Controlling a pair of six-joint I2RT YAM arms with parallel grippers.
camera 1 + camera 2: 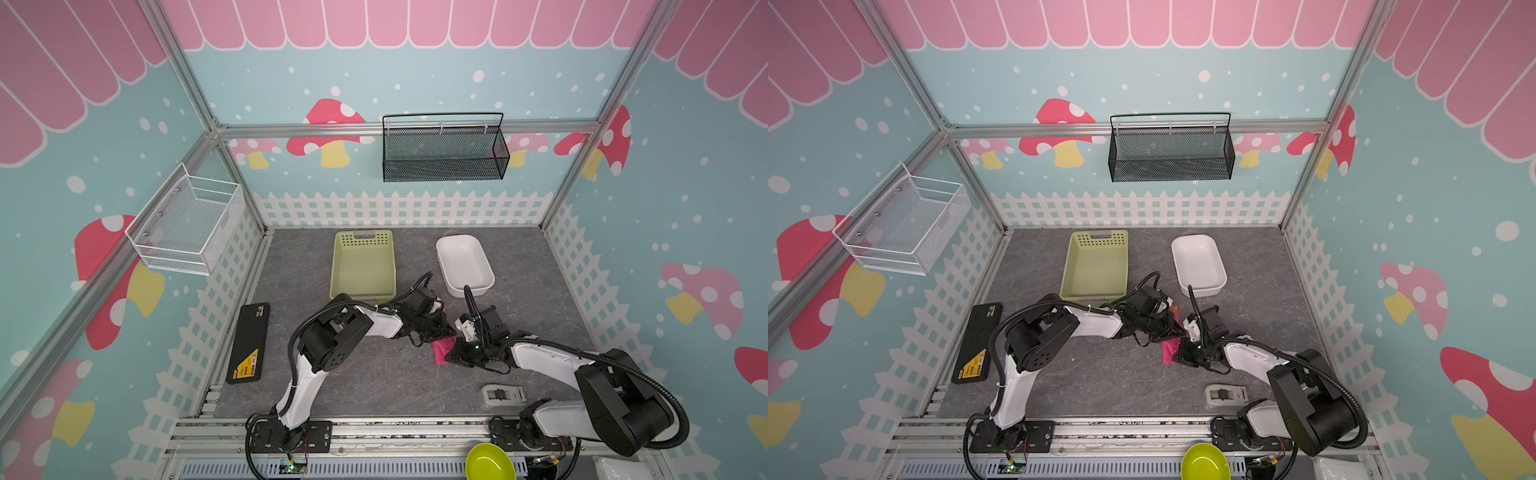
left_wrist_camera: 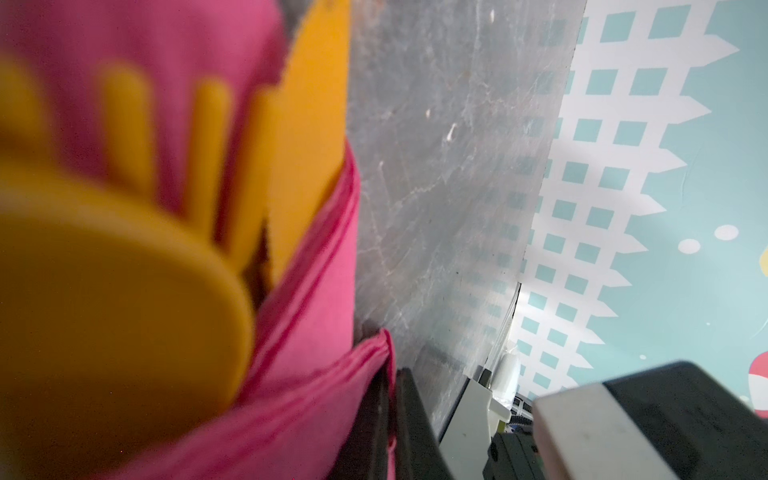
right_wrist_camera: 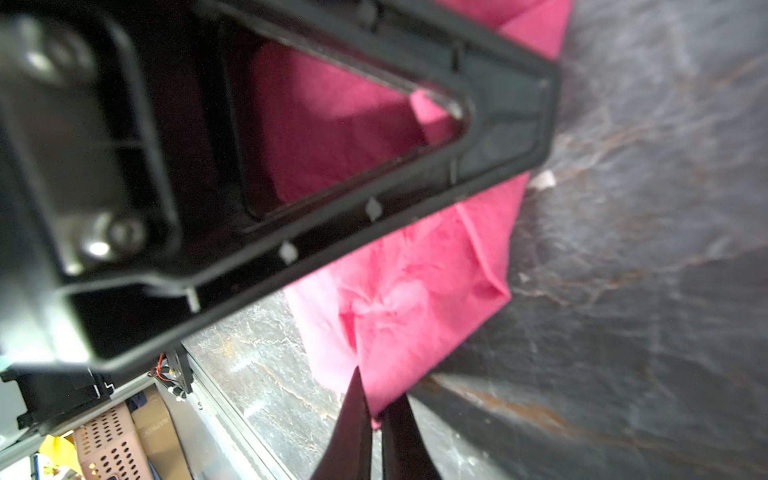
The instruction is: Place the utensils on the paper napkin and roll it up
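Lime-green and round, a plastic bowl [image 1: 489, 462] sits closest, at the front rail where both arms are bolted down. Just past it on the grey marbled counter [image 1: 374, 374] lie a small grey-and-white boxy device [image 1: 500, 397] and, well off to the left, a flat black case with a yellow label [image 1: 248, 344].

Mid-counter, the two arms meet over the thin magenta-pink paper napkin [image 1: 441, 351], which is folded into a narrow, crumpled bundle lying on the counter. The right pincer [image 3: 376, 415] is closed tight, with the bundle's near corner nipped between its black tips. The left pincer [image 2: 390, 424] works the far end. Its tips stand almost together with a fold of the napkin between them.

The slim orange plastic utensils [image 2: 232, 174] lie inside the folds at that far end with their heads poking out: the round-bowled spoon [image 2: 124, 311], the fork [image 2: 208, 158] and the knife [image 2: 311, 104], side by side. In both top views only a sliver of orange shows beyond the left pincer.

Farther back stand a pale green perforated plastic basket [image 1: 337, 266] and a white rectangular plastic tub [image 1: 463, 262], side by side with a small gap between them. On the walls hang a white wire basket [image 1: 187, 224] and a black mesh basket [image 1: 444, 158].
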